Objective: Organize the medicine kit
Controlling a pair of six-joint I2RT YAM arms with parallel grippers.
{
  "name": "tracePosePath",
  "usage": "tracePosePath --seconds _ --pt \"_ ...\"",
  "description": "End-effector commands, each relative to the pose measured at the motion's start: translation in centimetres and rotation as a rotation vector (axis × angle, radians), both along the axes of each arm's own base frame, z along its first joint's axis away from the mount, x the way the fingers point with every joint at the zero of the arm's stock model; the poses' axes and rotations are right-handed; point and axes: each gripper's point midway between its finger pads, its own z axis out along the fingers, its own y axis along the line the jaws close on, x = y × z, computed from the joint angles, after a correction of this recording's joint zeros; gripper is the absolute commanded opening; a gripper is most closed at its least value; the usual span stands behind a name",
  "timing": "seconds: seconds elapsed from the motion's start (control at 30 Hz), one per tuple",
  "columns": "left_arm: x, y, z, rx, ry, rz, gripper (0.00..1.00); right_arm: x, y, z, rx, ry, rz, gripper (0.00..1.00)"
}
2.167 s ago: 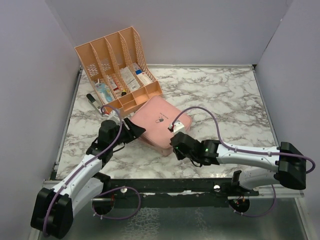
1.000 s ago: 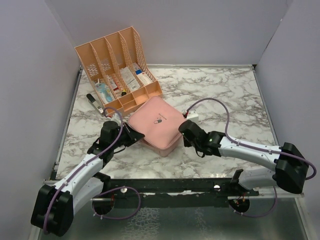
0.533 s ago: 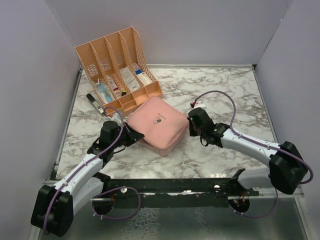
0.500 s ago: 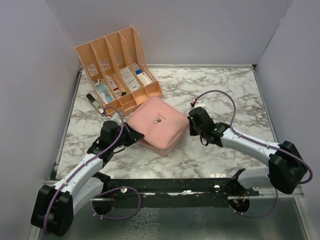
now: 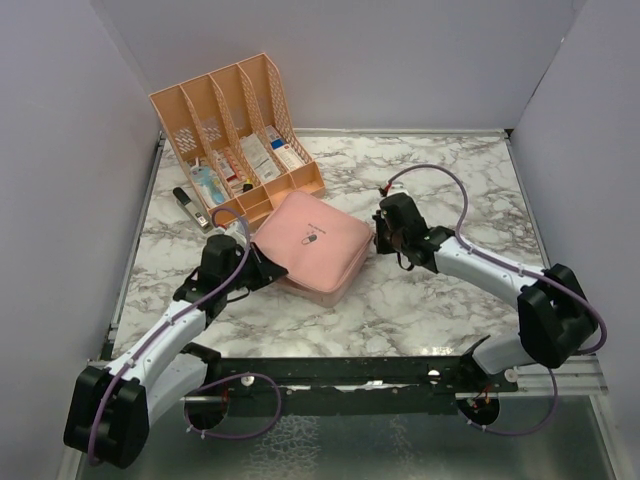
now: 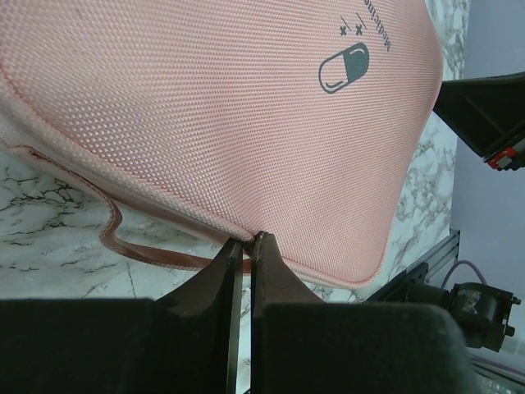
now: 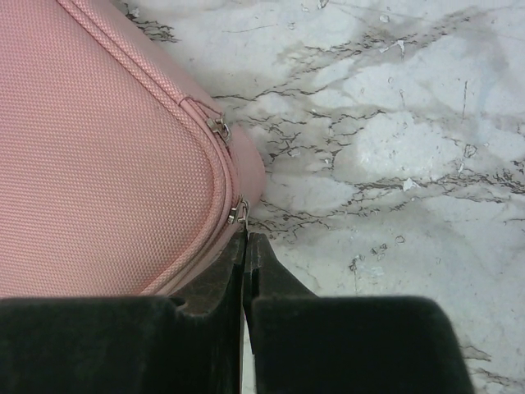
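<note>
**Zip work at the kit's corner, one arm bracing**

The step in hand, as I judge it, is working the zip of the medicine kit (image 5: 310, 250). The kit lies lid-up on the marble table (image 5: 450, 190). I cannot tell whether the zip is being run open or shut.

At the kit's near-left edge, the left gripper (image 6: 244, 242) has its jaws pressed together on the rim. They pinch the fabric seam just beside a thin pink strap (image 6: 115, 238) that loops out from under the kit. The left arm (image 5: 165, 335) lies low and stretched, with its wrist aimed into the kit's side. I read this as a bracing hold.

At the kit's right corner, the right gripper (image 7: 244, 238) has its jaws closed tight. They appear to nip the tab of a zip pull (image 7: 238, 212). A second pull (image 7: 218, 126) sits a little farther along the same track. The right arm (image 5: 480, 268) sweeps in from the kit's right, forearm low and wrist bent back toward the corner.

The next move calls for opening the right jaws and letting go of the pull. Meanwhile the left hold has to stop the kit sliding or turning. The thin tab could slip from the jaws.

Just behind the kit's far-left corner stands a peach desk organiser (image 5: 180, 120) with boxes (image 5: 262, 155) in its slots.
</note>
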Motion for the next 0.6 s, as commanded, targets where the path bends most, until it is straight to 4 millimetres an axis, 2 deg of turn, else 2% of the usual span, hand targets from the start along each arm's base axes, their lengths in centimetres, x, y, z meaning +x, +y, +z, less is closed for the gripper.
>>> tracePosePath --seconds 0.0,0.1,0.2,0.3,0.37,0.47,0.57 --pt "-0.4 -0.5 1.0 0.019 -0.043 -0.092 0.00 2.7 0.1 2.7 0.021 -0.085 -0.022 0.01" --pt "-0.3 -0.6 1.4 0.016 -0.051 -0.098 0.00 3.0 -0.1 3.0 0.024 -0.070 -0.038 0.01" --pt "0.0 -0.8 2.2 0.006 -0.067 -0.102 0.02 2.4 0.0 3.3 0.034 -0.031 -0.024 0.14" --pt "0.7 -1.0 3.1 -0.004 -0.090 -0.100 0.21 1.0 -0.7 3.4 0.042 0.005 -0.047 0.34" --pt "1.2 -1.1 3.6 0.000 -0.103 -0.098 0.35 -0.1 -0.9 3.6 0.072 0.025 -0.057 0.42" --pt "1.9 -0.8 4.2 0.033 -0.118 -0.084 0.55 -2.0 -0.3 4.0 0.152 0.060 -0.028 0.48" --pt "3.0 0.5 4.9 0.116 -0.146 -0.035 0.66 -3.9 1.0 4.3 0.246 0.109 0.022 0.50"
